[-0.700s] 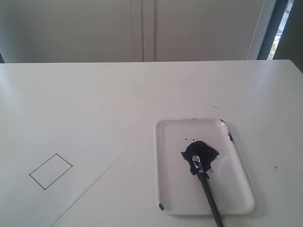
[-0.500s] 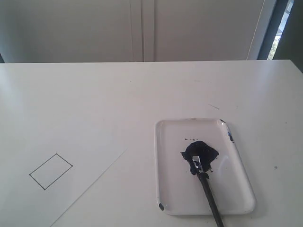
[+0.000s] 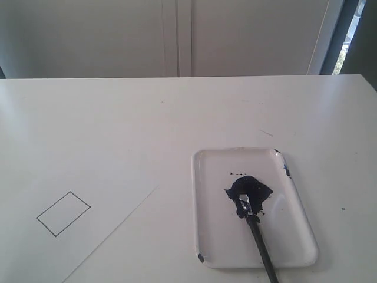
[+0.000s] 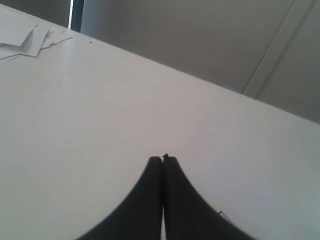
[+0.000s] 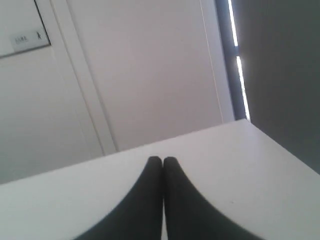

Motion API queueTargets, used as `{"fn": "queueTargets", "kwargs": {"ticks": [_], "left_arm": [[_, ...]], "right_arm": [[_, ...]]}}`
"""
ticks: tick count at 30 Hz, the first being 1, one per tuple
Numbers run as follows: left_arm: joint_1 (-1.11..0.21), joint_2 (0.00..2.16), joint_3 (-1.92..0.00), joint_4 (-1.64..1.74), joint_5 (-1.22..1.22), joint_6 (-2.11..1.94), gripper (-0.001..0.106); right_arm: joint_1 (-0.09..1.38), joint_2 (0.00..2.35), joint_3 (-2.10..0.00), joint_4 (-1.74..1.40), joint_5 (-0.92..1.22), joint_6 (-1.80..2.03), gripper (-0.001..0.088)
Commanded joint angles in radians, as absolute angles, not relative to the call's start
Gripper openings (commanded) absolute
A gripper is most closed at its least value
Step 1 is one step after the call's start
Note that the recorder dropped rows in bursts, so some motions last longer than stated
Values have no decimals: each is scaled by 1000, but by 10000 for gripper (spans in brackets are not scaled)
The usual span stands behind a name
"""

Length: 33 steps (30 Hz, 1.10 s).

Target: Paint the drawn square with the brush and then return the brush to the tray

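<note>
Just now the tray (image 3: 215, 200) sits on the white worktop (image 3: 177, 112), and everything else is placed from it. The brush (image 3: 259, 239) lies in the tray with its bristles in the dark blue paint blot (image 3: 252, 188) near the tray's middle. Its silver ferrule is at the blot's near edge. The black handle slants across the tray floor and over the near rim, running out of the exterior view. A small dark mark (image 3: 201, 257) sits at the tray's near left corner, and a dark blue smear (image 3: 287, 168) stains its far right rim.

Well to the left of the tray lies a sheet of white paper (image 3: 100, 227), its slanted edge nearest the tray. The drawn square (image 3: 63, 213) is on that sheet, a thin black outline with a plain white interior, well apart from both tray and brush.

The left hand (image 4: 163, 159) has its two black fingers pressed together, gripping nothing, above bare worktop. The right hand (image 5: 163, 159) is likewise closed and empty, over the worktop with a pale wall beyond. I cannot tell where either hand is relative to the tray.
</note>
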State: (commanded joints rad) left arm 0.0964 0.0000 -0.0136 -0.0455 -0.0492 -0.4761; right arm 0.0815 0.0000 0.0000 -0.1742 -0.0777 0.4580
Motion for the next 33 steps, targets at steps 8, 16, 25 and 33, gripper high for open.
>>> {"fn": "queueTargets", "kwargs": {"ticks": [8,16,25,33], "left_arm": [[96,0,-145,-46,-50,-483,0],[96,117,-305,-58,159,-474,0],[19,343,-475,-553,374,89,0],[8,521,-574,-891,637,566,0]], "right_arm": [[81,0,-85,-174,0,475,0],[81,4,-207,-149,113,475,0],[132,217,-368,65,287,254,0],[191,473,-523,514,590,-360,0]]}}
